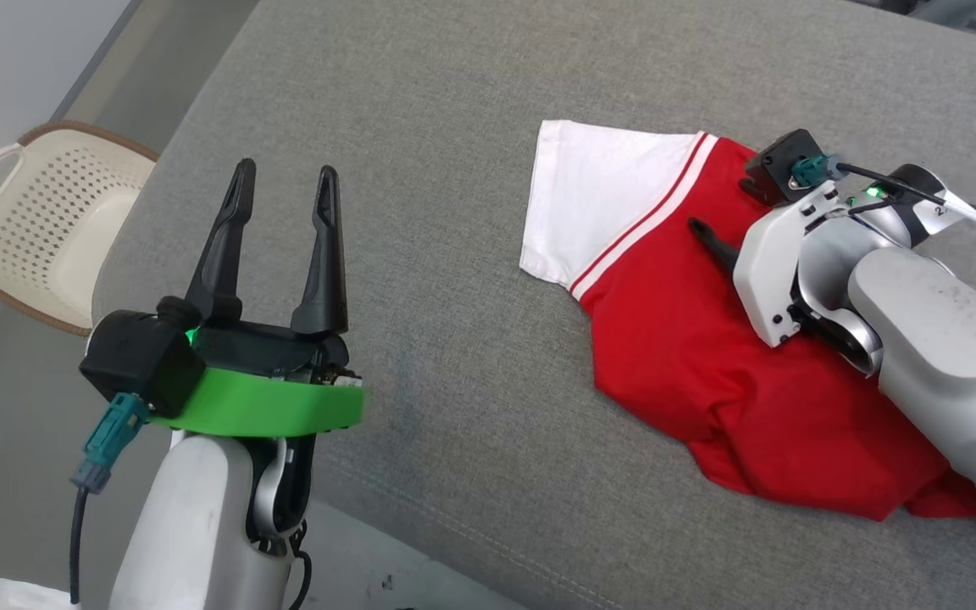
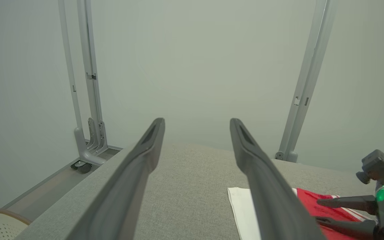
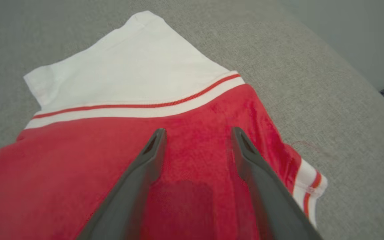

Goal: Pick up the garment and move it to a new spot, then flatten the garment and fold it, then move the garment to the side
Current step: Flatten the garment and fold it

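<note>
Likely soft, light and limp, the red knit T-shirt with white striped sleeves (image 1: 691, 356) lies rumpled on the grey fabric desk (image 1: 454, 254) beneath the right gripper (image 3: 197, 133), jaws released, and seems best pinched at a sleeve seam; the left gripper (image 1: 285, 169), well apart from it, is released too.

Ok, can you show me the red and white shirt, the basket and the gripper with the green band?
red and white shirt (image 1: 666, 364), head view, on its red body.
laundry basket (image 1: 64, 212), head view, on its holed side wall.
left gripper (image 1: 286, 165), head view, midway between its open fingertips.
</note>
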